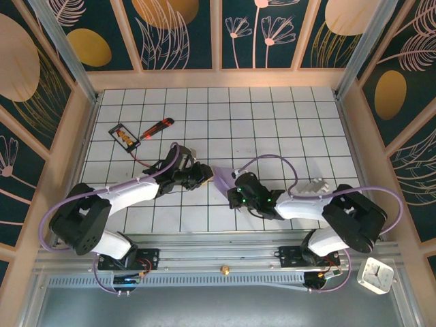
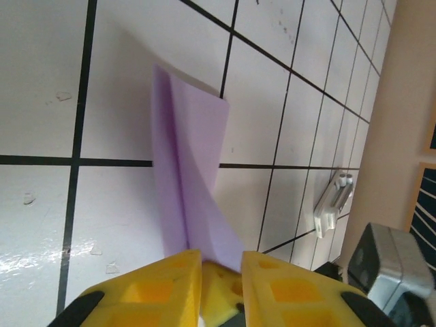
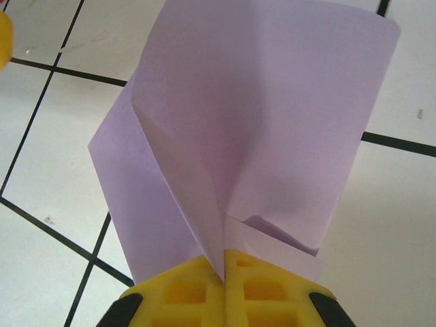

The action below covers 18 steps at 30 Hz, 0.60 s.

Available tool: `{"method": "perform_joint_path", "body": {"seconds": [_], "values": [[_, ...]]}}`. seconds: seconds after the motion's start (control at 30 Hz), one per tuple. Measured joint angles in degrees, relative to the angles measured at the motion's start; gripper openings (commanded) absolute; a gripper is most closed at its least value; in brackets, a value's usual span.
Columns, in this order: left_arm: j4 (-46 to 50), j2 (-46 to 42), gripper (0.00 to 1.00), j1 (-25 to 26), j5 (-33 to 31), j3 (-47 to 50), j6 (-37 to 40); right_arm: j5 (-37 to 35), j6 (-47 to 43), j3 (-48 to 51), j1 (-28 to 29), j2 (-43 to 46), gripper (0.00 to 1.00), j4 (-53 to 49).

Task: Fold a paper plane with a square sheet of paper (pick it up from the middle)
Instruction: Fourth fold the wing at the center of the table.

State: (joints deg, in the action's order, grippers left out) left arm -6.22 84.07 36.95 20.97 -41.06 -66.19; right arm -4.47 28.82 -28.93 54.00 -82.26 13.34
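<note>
Over the middle of the gridded tabletop (image 1: pixel 272 122), we see the left gripper (image 2: pixel 221 269) and the right gripper (image 3: pixel 225 279) meet nose to nose. The right set of jaws is pinched on one end of the partly folded lavender sheet of paper (image 1: pixel 223 178), while the left set is still closing. A red-orange utility knife (image 1: pixel 157 127) lies well apart, far left.

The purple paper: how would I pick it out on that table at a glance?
On the white gridded table, look near the middle, where the left pincer and right pincer meet. Pinched in the right one is the purple paper, the only pale lavender, creased sheet. The red-orange knife and black-framed card lie farther back.
</note>
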Motion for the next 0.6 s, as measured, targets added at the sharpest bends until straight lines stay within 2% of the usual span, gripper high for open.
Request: {"method": "perform_joint_path", "body": {"seconds": [0.17, 0.4, 0.6], "values": [[-2.23, 1.20, 0.05, 0.70, 1.77, 0.66, -0.98, -3.08, 0.04, -1.36, 1.60, -2.60, 0.00, -0.81], [-5.77, 5.03, 0.00, 1.01, 4.20, 1.99, -2.43, -5.11, 1.18, -1.44, 2.86, -3.85, 0.00, -1.36], [-8.44, 8.15, 0.00, 1.01, 4.98, 3.78, -3.61, -4.83, 3.52, 0.04, 2.86, -3.76, 0.00, 1.49]]}}
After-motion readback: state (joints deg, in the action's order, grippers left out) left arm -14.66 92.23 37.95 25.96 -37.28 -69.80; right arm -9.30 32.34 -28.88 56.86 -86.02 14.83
